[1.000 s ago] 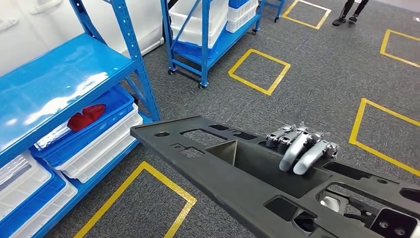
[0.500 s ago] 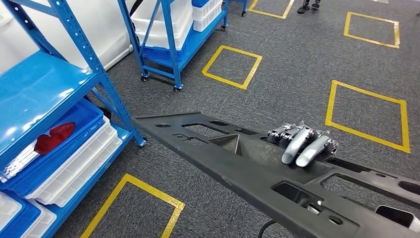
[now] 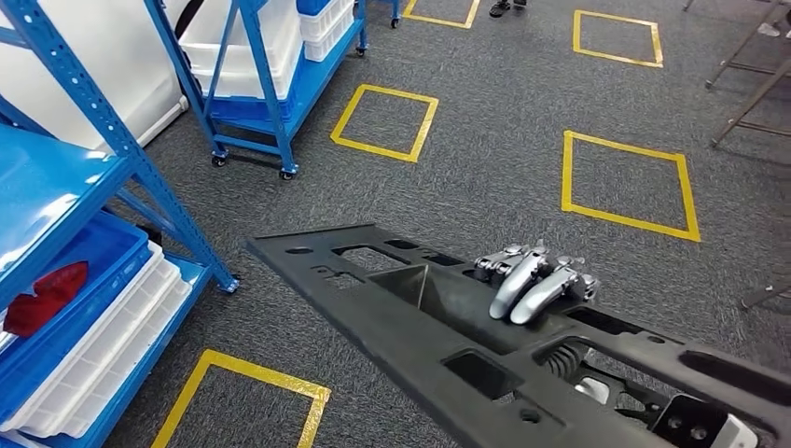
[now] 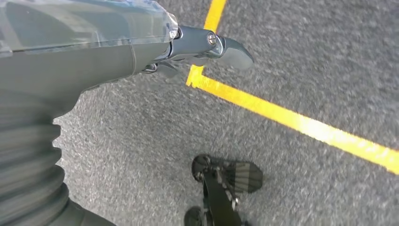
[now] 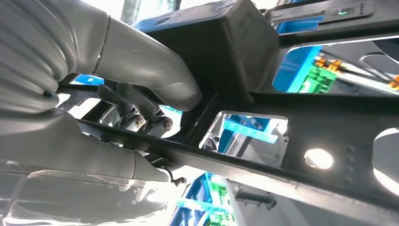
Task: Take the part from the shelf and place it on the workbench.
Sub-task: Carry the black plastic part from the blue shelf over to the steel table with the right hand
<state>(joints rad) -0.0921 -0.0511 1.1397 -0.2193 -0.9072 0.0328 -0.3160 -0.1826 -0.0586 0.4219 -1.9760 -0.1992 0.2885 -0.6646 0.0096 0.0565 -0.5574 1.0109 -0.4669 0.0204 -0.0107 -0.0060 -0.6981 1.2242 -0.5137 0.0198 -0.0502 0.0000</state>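
Observation:
A long flat black part [image 3: 392, 317] with several cut-outs and a wedge-shaped pocket stretches from the picture's middle to the lower right in the head view, above the carpet. My right hand [image 3: 532, 285] grips it, silver fingers curled over its far edge beside the pocket. From the right wrist camera, the hand [image 5: 141, 75] presses its thumb against the part's [image 5: 329, 117] underside. My left hand [image 4: 141, 42] hangs over the grey floor, a finger [image 4: 230, 47] stretched out with nothing in it.
The blue shelf [image 3: 56, 187] stands at the left, with blue and white bins [image 3: 103, 345] below and a red item [image 3: 42, 299] in one. A wheeled blue cart with white crates [image 3: 252, 56] stands behind. Yellow squares [image 3: 625, 182] mark the carpet. Metal legs [image 3: 746, 65] are far right.
The whole picture has slid left: the camera has turned right, away from the shelf. The part stays in my right hand's grip as before.

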